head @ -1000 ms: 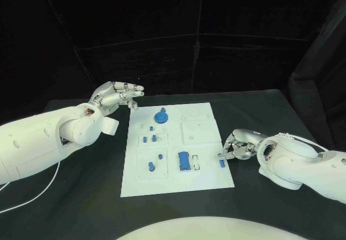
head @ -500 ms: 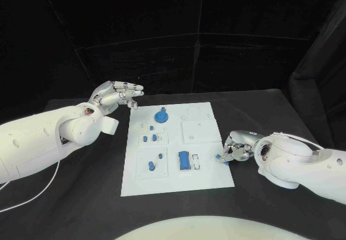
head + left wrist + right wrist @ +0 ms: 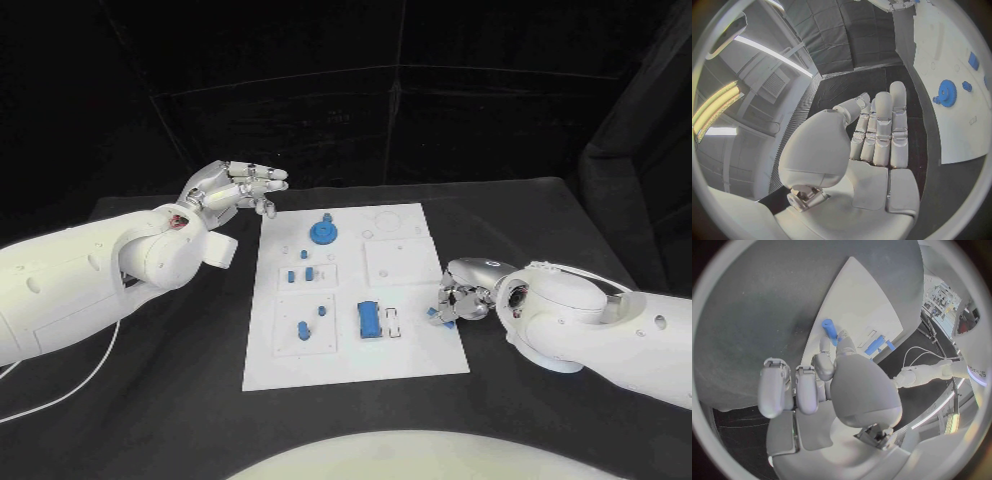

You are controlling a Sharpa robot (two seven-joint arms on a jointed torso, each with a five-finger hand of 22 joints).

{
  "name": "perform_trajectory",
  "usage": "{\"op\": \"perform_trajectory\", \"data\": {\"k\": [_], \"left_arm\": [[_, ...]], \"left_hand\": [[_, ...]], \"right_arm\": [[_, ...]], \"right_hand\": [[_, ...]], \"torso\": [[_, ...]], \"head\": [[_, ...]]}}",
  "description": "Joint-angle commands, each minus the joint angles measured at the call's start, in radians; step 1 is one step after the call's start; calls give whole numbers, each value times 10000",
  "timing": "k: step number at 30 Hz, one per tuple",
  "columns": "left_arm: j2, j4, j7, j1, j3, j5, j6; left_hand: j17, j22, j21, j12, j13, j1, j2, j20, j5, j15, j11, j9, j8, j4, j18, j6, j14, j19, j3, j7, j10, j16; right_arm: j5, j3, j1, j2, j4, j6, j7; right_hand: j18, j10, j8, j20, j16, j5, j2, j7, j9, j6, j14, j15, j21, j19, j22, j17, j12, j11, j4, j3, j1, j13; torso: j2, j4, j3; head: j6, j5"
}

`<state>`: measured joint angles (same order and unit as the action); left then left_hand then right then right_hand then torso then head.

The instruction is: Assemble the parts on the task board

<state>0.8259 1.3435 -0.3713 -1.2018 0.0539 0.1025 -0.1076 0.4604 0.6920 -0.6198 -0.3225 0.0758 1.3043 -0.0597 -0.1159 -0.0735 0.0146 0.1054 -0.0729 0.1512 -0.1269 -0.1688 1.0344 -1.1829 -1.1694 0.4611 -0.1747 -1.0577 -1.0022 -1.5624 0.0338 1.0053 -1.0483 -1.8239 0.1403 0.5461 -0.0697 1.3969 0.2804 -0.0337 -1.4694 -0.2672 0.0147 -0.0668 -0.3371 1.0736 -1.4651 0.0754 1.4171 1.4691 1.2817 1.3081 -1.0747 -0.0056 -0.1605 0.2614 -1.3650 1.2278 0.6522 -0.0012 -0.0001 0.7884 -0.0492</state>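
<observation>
1 blue peg (image 3: pixel 830 331) pinched by right hand (image 3: pixel 464 298) (at board (image 3: pixel 411 360) edge).

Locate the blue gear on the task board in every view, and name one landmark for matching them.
Head view: blue gear sits at the task board's far end, near the left hand.
Left wrist view: blue gear lies on the board beyond the left hand's fingertips.
Right wrist view: I cannot find it.
Shared landmark: the white task board, visible in all three.
</observation>
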Motion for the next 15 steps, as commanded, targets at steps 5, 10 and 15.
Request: {"op": "perform_trajectory", "data": {"k": [5,10,15], "left_arm": [[33,23,-19,-13,-7,-36,121],[39,25,-4,-13,-6,-36,135],[36,25,7,-12,-5,-36,150]], "left_hand": [[-11,-10,60,-45,-15,-48,15,8,-39,23,-27,12,34,-5,-140,-66,75,58,-47,8,67,-41],[-24,-15,67,-64,-18,-58,17,6,-37,23,-29,11,46,-5,-141,-65,80,57,-57,12,74,-49],[-24,-15,67,-64,-18,-58,17,6,-37,23,-29,11,46,-5,-141,-65,80,57,-57,12,74,-49]], "right_arm": [[-1169,58,-118,163,85,-1022,324],[-1417,58,-141,220,66,-1199,387],[-1258,58,-149,241,37,-1096,418]], "right_hand": [[92,-117,-245,23,113,11,-43,-117,48,-267,-605,-17,-69,-84,-102,255,235,23,251,27,-294,-117],[94,-175,-409,2,117,-138,133,-150,92,-295,-608,-31,-66,-80,-76,279,314,36,570,-218,-805,-149],[99,-197,-611,5,112,-1115,288,-153,197,-224,-617,-30,-55,-65,-47,314,358,22,609,-524,-960,-162]], "torso": [[-14,1,-1],[-18,-16,3],[-15,-16,3]], "head": [[36,47],[28,61],[0,63]]}}
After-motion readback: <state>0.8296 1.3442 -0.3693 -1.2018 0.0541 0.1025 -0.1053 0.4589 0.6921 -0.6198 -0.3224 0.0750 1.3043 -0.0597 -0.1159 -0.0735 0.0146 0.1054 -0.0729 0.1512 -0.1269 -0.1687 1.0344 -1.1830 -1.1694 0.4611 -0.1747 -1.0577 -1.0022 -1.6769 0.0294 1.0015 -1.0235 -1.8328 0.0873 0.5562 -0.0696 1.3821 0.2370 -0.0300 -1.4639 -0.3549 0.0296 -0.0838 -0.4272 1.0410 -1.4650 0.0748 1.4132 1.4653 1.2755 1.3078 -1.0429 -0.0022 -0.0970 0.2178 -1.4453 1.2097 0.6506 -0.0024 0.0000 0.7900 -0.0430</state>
